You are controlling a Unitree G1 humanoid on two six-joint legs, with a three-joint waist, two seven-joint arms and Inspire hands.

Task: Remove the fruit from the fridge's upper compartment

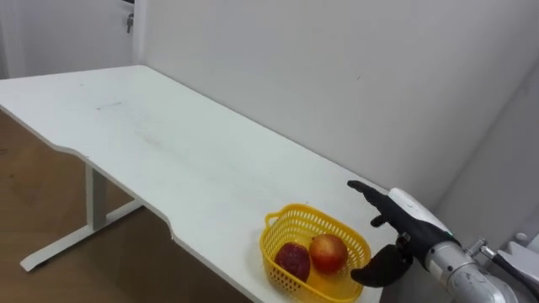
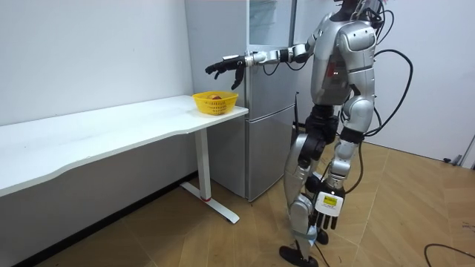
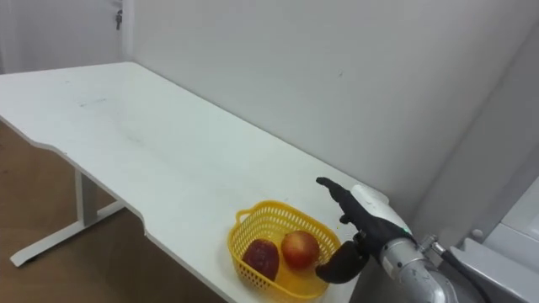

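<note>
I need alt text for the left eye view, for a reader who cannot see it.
The robot's open right hand hovers close beside a yellow basket holding two red fruits, near the front edge of a long white table that stands against a white wall.

White table (image 3: 126,126) set along a pale wall (image 3: 295,76), above a wooden floor (image 3: 50,210). Near the table's right end stands a yellow basket (image 3: 242,263) holding a dark red fruit (image 3: 262,257) and a red-orange apple (image 3: 300,249), side by side. The robot's right hand (image 3: 370,220) is at the basket's right rim, fingers (image 3: 333,189) spread, thumb low; whether it touches the basket cannot be told.
</note>
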